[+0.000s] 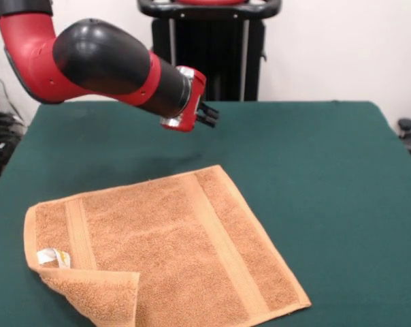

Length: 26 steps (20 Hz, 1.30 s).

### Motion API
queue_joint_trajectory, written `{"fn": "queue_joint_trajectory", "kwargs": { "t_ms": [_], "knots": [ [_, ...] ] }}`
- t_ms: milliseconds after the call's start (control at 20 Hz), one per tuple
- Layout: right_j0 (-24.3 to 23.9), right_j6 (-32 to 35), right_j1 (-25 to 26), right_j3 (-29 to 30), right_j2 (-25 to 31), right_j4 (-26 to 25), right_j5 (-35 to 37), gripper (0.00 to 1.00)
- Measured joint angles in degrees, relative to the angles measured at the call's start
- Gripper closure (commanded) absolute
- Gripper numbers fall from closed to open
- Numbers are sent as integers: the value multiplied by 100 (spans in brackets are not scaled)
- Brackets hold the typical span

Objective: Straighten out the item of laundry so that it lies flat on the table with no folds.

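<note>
I see the towel [168, 255] on the tabletop [328, 163], lower-left corner folded over; claw [211, 116] above, empty, whether open or closed indiscernible.

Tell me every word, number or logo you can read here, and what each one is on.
None can be read.
Tag on the towel: yellow print on white, too small and blurred to make out.
Red and black arm, its claw and the green table: no lettering shows.
</note>
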Motion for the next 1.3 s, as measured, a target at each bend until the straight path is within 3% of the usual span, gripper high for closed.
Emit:
{"fn": "queue_joint_trajectory", "kwargs": {
  "t_ms": [900,1300],
  "knots": [
    [-175,0,-403,15,-4,31,-103,100],
    [-582,0,-467,12,122,112,-1236,100]
  ]
}}
